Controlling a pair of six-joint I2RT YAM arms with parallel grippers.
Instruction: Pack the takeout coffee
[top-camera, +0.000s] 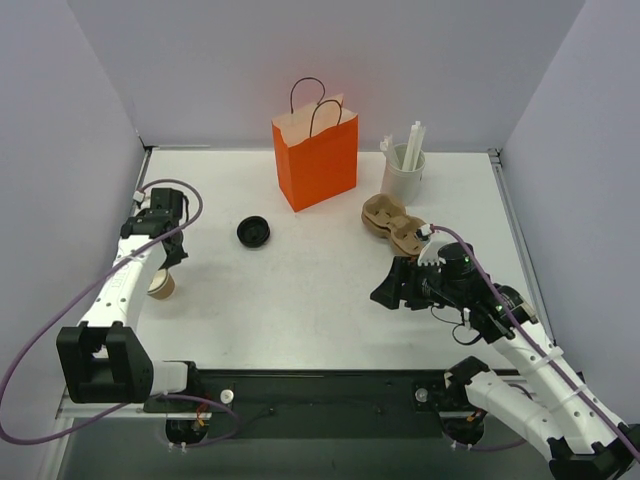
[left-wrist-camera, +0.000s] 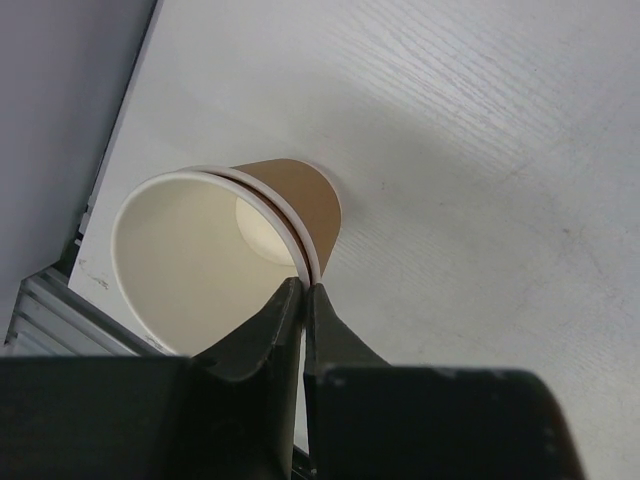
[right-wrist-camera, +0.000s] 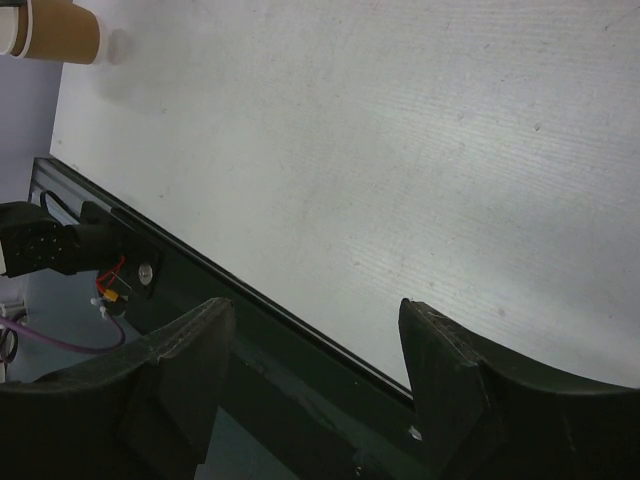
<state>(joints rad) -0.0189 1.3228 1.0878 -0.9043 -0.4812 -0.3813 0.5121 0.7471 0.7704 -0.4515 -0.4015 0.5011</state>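
Note:
No lidded cup shows; the cup and the lid are apart. A lidless tan paper cup (left-wrist-camera: 215, 260) with a white inside is at the table's left edge (top-camera: 162, 285). It also shows in the right wrist view (right-wrist-camera: 50, 30). Its rim looks doubled. My left gripper (left-wrist-camera: 303, 290) is shut on that rim, one finger inside and one outside, and holds the cup tilted with its base at the table. The loose black lid (top-camera: 254, 232) lies on the table to the right of it. My right gripper (right-wrist-camera: 315, 320) is open and empty over the near right of the table (top-camera: 388, 292).
An orange paper bag (top-camera: 316, 155) with dark handles stands upright at the back centre. A brown pulp cup carrier (top-camera: 393, 225) lies right of it, and a white cup with sticks (top-camera: 405, 165) stands behind. The table's near black edge rail (right-wrist-camera: 250, 300) runs under my right gripper.

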